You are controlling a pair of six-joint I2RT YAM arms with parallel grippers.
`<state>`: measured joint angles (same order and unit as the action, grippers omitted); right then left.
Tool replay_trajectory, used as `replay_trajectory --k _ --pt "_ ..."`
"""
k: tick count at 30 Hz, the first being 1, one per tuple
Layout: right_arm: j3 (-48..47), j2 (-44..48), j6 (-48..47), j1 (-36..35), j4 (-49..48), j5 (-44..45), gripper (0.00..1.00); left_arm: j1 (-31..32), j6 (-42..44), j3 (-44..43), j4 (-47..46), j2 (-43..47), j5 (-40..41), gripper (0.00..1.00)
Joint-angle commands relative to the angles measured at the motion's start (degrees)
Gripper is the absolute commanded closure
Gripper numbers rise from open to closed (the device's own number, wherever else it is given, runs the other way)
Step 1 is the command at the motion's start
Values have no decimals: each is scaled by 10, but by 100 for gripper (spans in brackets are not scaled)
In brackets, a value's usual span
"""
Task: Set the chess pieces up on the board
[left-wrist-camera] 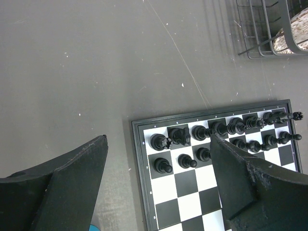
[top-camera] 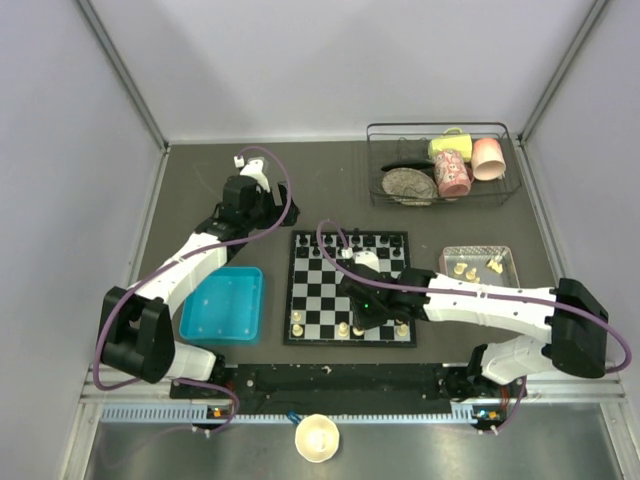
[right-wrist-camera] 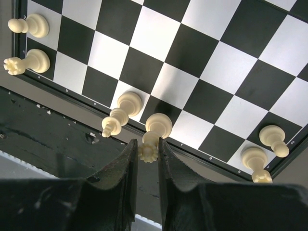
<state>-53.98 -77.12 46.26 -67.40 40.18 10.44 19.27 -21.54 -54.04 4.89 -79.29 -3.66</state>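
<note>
Left gripper (left-wrist-camera: 159, 138): fingers spread wide and holding nothing, hovering above the table off the board's far left corner.
Blue tray (top-camera: 225, 305): on the table left of the board, not in use.
Board (top-camera: 318, 290): flat in the middle of the table.
Black pieces (left-wrist-camera: 219, 129): both far rows look filled, so that side seems done.
Cream pieces (right-wrist-camera: 30, 60): six on the board, counting the held one. Two stand at the near left corner, two mid-row and two at the near right corner.
Right gripper (right-wrist-camera: 146, 147): fingers pinching the crown of a cream piece (right-wrist-camera: 158, 126) on the near row. Its base looks to be on the square, though I cannot be sure.
Pink-grey tray (top-camera: 505, 252): right of the board, with a few cream pieces inside, too small to count.
Progress: early for the cream side; most of its two rows are unfilled.
</note>
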Motion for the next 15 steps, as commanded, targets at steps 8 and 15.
replay_trajectory --k 8,15 --pt "18 -9 22 -12 -35 13 100 -2 0 -8 -17 5 -8 9" --pt "19 -12 24 -12 -41 15 100 -2 0 -8 -17 6 -7 9"
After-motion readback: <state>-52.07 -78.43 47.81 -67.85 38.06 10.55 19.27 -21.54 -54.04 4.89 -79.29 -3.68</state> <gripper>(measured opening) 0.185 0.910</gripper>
